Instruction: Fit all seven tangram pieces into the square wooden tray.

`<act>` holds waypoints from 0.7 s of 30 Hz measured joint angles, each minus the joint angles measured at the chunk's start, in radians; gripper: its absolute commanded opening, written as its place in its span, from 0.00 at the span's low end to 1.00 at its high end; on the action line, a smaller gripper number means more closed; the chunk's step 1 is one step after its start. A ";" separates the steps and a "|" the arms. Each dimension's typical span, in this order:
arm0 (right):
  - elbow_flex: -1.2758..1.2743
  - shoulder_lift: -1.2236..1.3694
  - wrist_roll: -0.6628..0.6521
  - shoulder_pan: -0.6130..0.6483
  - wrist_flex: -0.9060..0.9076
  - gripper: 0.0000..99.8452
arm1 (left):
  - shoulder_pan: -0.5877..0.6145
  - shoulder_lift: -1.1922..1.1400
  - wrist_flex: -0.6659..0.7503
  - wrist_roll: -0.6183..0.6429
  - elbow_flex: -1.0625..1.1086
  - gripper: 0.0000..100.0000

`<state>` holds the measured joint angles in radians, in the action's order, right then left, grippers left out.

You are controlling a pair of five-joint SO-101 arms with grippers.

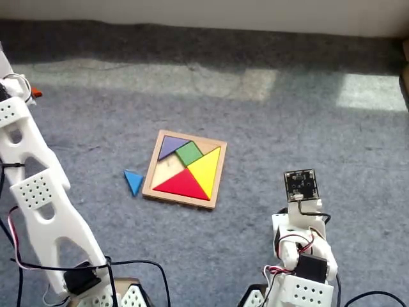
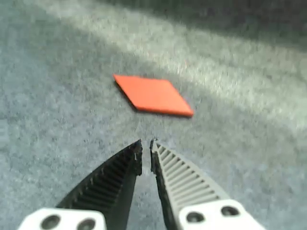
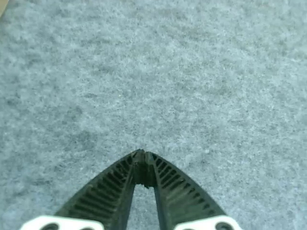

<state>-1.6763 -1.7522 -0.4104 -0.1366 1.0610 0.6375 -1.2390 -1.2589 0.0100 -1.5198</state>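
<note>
Carpet [image 1: 287,115] spread wide around the tray [image 1: 181,199] in the high view, with a blue triangle [image 1: 133,181] just beside its left edge. In the left wrist view, the left gripper [image 2: 146,143] had its jaws nearly closed and empty; an orange piece [image 2: 153,95] lay flat ahead, apart from the tips. In the right wrist view, the right gripper [image 3: 144,155] had its jaws closed, empty, over carpet.

No text, number or sign can be read in any view. The square wooden tray [image 1: 166,171] and the flat coloured pieces in it show plain faces. The small black square board [image 1: 301,184] on top of one white arm carries pale specks too small to make out.
</note>
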 measured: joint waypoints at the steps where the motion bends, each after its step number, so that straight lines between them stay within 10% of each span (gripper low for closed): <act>1: 0.000 0.000 0.000 0.000 0.000 0.01 | 0.000 0.000 0.049 0.021 0.006 0.06; 13: 0.000 0.000 0.000 0.000 0.000 0.01 | 0.000 -0.275 0.767 0.110 0.075 0.06; 21: 0.000 0.000 0.000 0.000 0.000 0.01 | 0.000 -0.348 0.786 0.018 0.075 0.06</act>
<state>-1.6763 -1.7522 -0.4104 -0.1366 1.0610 0.6375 -1.5873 -0.4733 0.0284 -1.4446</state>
